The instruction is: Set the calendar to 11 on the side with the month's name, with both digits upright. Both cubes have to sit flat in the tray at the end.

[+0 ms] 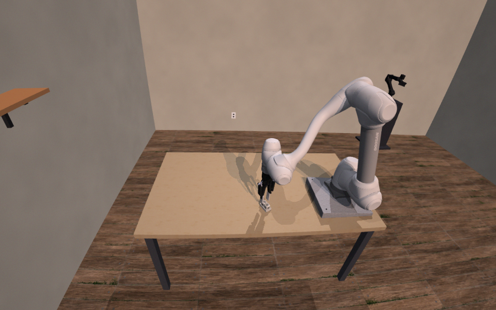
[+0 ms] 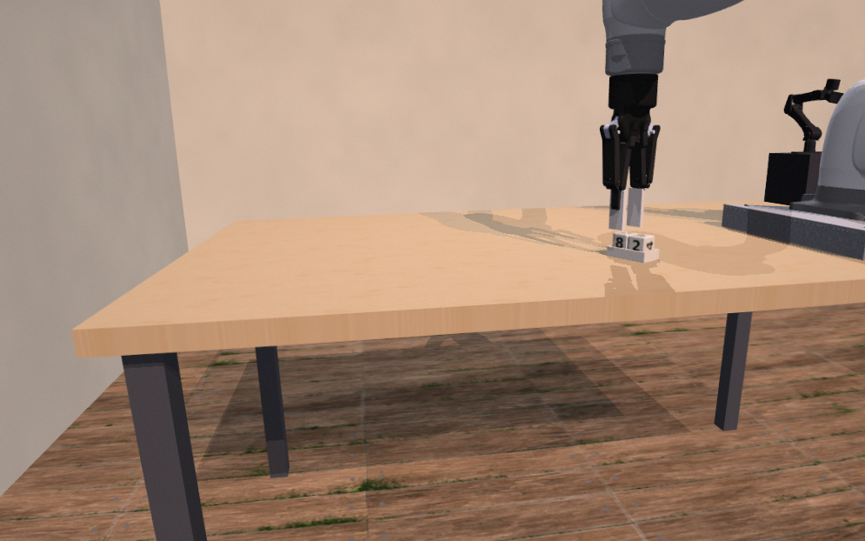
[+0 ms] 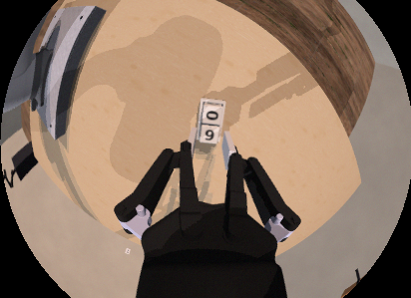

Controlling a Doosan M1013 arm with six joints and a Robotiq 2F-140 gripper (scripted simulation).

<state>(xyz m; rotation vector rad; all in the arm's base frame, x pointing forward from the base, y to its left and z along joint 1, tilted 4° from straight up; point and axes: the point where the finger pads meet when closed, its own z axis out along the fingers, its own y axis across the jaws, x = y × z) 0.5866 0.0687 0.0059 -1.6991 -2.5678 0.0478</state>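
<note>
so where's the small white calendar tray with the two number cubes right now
In the exterior view the white calendar tray sits on the wooden table, just below the black gripper, with the grey robot base plate to its right.
</note>
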